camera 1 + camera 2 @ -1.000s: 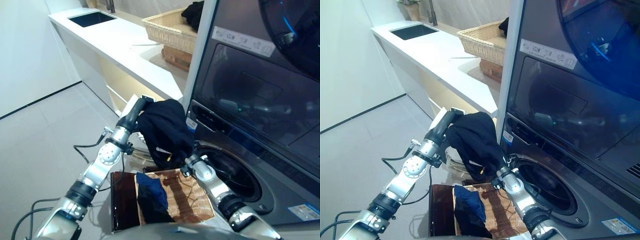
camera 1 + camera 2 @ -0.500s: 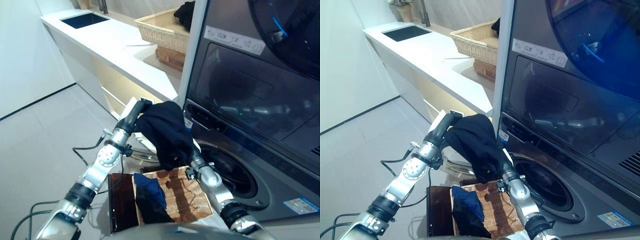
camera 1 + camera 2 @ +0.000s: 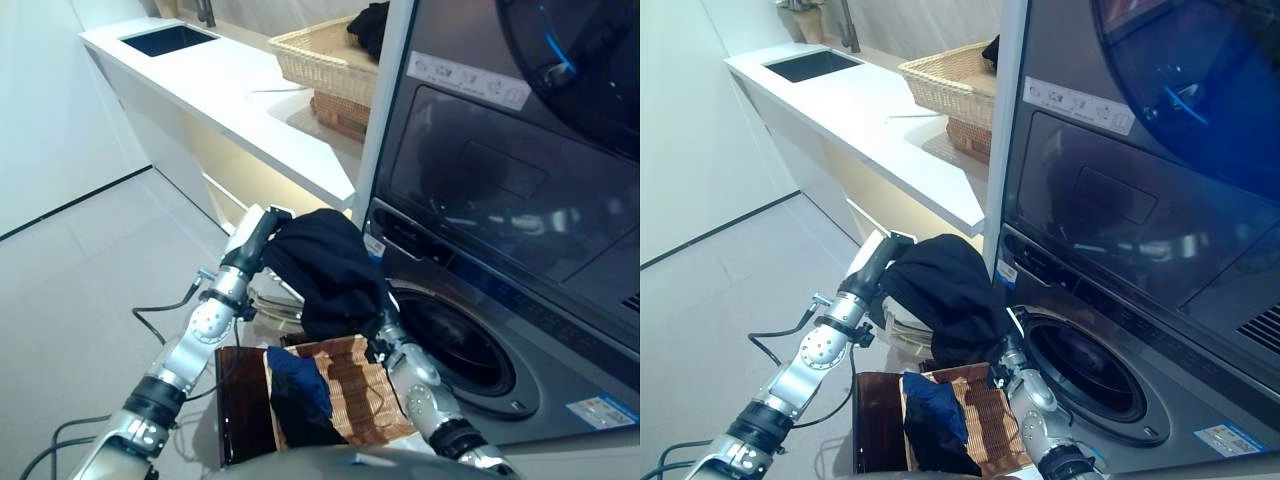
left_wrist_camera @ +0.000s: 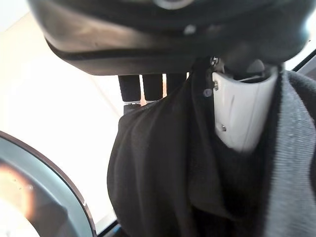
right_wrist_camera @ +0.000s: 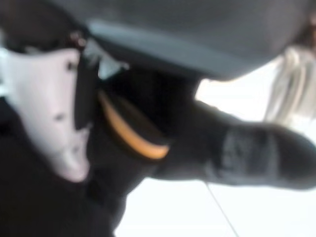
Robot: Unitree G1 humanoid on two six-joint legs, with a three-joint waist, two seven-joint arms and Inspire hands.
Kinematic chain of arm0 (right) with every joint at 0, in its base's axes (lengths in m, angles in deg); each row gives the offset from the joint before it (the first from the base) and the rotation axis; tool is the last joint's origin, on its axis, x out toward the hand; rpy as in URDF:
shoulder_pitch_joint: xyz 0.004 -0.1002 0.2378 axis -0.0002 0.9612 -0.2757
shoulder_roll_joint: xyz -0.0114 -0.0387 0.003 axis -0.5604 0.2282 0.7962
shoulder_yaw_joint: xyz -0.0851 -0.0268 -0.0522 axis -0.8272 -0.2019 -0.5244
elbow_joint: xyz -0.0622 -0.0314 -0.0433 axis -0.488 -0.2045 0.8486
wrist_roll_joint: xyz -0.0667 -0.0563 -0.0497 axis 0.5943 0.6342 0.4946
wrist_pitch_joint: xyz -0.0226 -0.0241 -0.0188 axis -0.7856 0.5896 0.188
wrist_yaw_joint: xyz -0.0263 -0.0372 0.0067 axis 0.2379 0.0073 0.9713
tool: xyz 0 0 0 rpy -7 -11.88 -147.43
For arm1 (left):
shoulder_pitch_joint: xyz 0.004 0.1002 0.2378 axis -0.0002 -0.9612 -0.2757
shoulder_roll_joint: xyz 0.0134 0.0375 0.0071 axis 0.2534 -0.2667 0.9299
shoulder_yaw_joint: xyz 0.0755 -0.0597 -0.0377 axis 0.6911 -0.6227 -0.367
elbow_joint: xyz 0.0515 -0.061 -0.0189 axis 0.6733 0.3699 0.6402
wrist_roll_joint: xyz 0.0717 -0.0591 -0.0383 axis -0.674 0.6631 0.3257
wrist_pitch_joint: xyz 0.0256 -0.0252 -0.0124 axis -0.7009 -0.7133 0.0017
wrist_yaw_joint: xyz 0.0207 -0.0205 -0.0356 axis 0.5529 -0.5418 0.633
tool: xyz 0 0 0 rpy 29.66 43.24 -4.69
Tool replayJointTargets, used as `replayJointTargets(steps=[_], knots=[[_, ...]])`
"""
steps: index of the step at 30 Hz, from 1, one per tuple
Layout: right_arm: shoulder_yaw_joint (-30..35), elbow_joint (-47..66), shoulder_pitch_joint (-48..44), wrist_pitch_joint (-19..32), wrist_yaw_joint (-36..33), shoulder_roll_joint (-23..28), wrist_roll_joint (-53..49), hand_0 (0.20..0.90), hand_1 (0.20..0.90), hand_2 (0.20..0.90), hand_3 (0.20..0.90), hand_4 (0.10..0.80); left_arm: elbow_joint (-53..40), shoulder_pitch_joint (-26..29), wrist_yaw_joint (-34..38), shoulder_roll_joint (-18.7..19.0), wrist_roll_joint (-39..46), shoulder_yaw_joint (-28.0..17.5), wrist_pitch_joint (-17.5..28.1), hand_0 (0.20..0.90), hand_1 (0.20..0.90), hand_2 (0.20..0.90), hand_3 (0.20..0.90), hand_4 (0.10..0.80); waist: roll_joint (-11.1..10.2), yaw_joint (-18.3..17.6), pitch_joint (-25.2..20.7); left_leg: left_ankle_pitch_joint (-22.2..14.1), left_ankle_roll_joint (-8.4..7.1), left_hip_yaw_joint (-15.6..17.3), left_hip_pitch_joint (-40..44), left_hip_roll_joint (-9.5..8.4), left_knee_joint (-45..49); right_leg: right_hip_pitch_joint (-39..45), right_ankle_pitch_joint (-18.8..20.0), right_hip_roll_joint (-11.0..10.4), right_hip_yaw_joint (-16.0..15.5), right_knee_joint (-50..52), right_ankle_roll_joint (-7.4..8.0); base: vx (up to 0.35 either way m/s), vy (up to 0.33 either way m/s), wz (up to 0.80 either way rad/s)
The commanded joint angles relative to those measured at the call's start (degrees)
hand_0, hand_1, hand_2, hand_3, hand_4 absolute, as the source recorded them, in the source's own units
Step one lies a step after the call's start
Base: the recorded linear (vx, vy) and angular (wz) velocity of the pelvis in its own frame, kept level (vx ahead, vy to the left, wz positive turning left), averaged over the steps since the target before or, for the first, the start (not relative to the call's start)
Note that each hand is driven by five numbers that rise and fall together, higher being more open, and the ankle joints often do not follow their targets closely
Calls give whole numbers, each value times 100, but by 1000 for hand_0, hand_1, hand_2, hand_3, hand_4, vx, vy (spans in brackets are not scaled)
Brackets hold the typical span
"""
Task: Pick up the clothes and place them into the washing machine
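My left hand (image 4: pixel 237 106) has its white-capped thumb pressed into the dark, soft bundled garment (image 3: pixel 325 265), fingers curled behind the fold, so I am gripping it. My right hand (image 5: pixel 54 108) pinches the same cloth from below, its thumb against a seam with an orange trim. Compared with a second ago, I have drawn the bundle lower and nearer me, my left arm dropping. It hangs between both hands, just in front of the round dark opening of the grey front-loading washing machine (image 3: pixel 455 340), not yet inside. Below sits a brown woven basket (image 3: pixel 365 395) holding a blue crumpled garment (image 3: pixel 295 375). I judge a forward push into the drum comes next.
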Motion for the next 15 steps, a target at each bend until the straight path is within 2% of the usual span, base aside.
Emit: replayJointTargets(steps=[1,11,15], knots=[[558,343,-20,472,354,-98,-1117,200,200,200,200,300,649,612,714,376,-156,-1022,46,200,200,200,200,300,-157,65,-436,-427,-312,181,221,-104,-2,-72,-137,79,-271,124,25,0,0,0],[271,88,24,220,546,-390,-1593,200,200,200,200,300,710,661,540,291,-263,-831,-95,200,200,200,200,300,-163,86,-434,-423,-312,182,206,-102,-9,-85,-127,78,-277,110,26,0,0,0],[89,-147,-165,40,620,-741,-2266,200,200,200,200,300,794,759,435,136,-115,-582,-96,200,200,200,200,300,-158,125,-420,-426,-305,182,197,-106,11,-86,-119,79,-262,107,13,0,0,0]])
